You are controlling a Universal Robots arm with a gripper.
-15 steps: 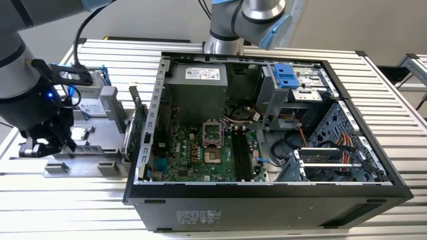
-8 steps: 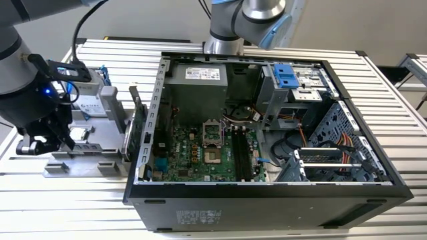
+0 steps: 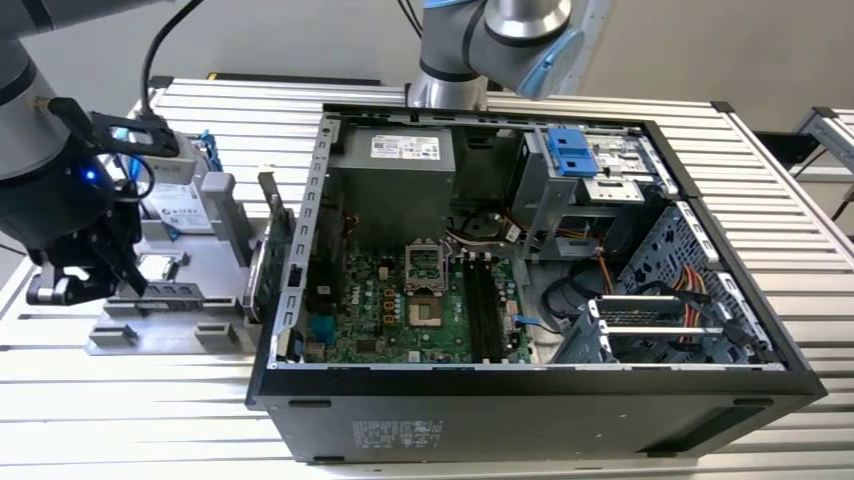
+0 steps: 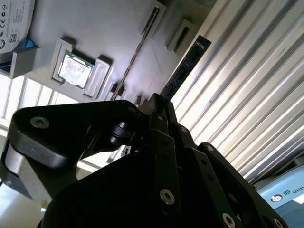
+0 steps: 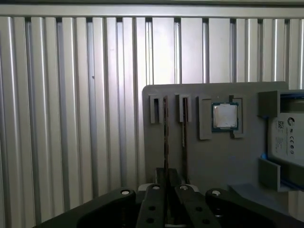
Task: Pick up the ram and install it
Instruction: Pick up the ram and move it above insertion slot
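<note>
The ram is a long, thin, dark stick. In the second wrist view it reaches out from between my fingertips over the edge of the grey holder. The first wrist view has the ram edge-on, in line with one of the holder's slot brackets. My gripper is shut on the ram's near end. In the exterior view the gripper hangs over the holder at the exterior view's left, with the ram jutting sideways from it. I cannot tell whether the ram is clear of its slot.
A second thin stick stands in the neighbouring slot. The holder also carries a processor chip, a hard drive and a green card. The open computer case lies to the exterior view's right, with black motherboard slots. Another arm's base stands behind it.
</note>
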